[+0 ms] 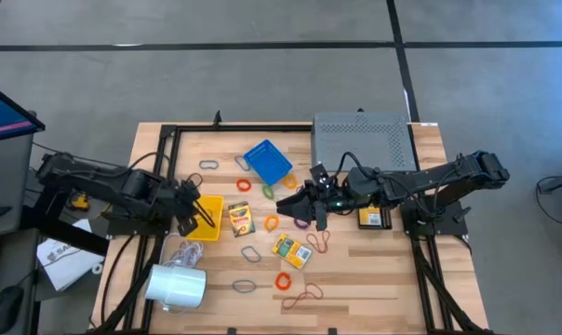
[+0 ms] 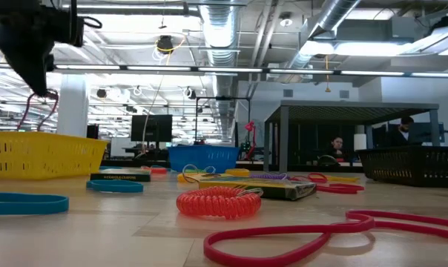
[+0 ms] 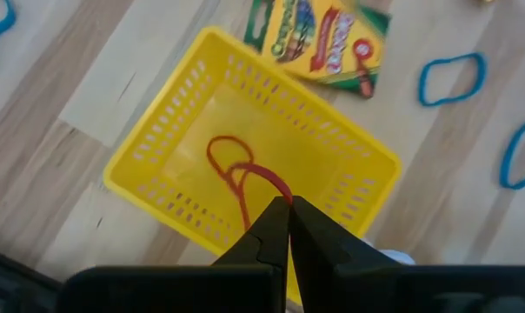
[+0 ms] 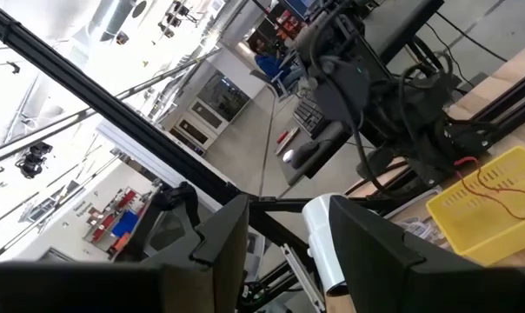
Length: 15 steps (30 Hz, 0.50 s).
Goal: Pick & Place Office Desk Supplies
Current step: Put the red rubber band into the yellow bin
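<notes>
Left gripper [image 3: 288, 228], jaws pinched shut on a red rubber band [image 3: 236, 169], hangs over the yellow basket [image 3: 158, 139]. Right gripper [image 4: 284, 228] waits mid-table, jaws apart, empty. Crayon boxes [image 1: 241, 219], coil rings and bands lie unsorted: early going.

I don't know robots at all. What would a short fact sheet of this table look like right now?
left gripper: shut on a red rubber band, held over the yellow basket
right gripper: open, holding nothing, raised above mid-table
blue basket: near the table's far side
crayon boxes: one beside the yellow basket, one nearer the front
</notes>
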Motion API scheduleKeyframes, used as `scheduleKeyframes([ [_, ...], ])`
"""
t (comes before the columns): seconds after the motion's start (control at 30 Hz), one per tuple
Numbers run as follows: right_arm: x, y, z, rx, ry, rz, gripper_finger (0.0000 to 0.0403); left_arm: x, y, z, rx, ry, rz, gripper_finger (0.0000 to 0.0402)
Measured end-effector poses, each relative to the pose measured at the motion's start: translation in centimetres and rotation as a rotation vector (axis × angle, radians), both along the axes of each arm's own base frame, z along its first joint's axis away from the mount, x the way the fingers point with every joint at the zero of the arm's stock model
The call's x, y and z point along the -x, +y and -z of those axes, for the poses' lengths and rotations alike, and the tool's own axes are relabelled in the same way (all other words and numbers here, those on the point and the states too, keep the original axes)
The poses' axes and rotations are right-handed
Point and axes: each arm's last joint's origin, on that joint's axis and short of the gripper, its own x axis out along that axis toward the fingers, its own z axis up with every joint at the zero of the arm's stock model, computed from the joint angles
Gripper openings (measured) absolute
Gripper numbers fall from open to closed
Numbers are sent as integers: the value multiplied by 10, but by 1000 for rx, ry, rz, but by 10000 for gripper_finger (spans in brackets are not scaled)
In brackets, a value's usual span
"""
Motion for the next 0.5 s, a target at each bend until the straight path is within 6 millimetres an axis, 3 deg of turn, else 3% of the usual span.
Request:
scheduleKeyframes([
  [0.33, 0, 0, 0, 0, 1, 0, 159, -3, -1, 12, 7, 56, -23, 4],
  [0.5, 0, 0, 0, 0, 2, 0, 159, -8, -3, 16, 15, 94, -16, 32],
])
